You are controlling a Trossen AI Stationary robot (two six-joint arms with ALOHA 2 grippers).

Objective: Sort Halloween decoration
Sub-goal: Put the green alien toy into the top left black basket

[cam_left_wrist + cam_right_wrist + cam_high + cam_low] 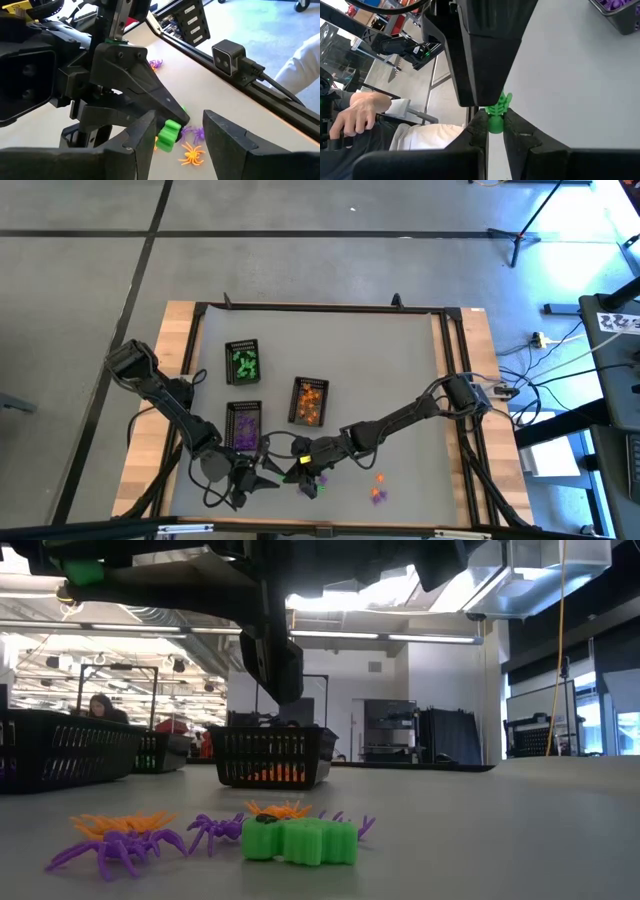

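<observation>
My right gripper is shut on a small green trinket, held above the table near its front edge. My left gripper stands open just to its left. One of its dark fingers is close over the trinket; whether it touches, I cannot tell. On the table below lie a green piece and purple and orange spiders. More trinkets lie to the right. My right gripper pinches the green trinket's lower end between its two fingertips. The rest of the trinket sticks out beyond the tips. It is lifted clear of the table.
Three black trays stand behind the grippers: one holding green pieces, one purple, one orange. In the low view they show as black baskets. A person's hand and white sleeve are beyond the table's near edge.
</observation>
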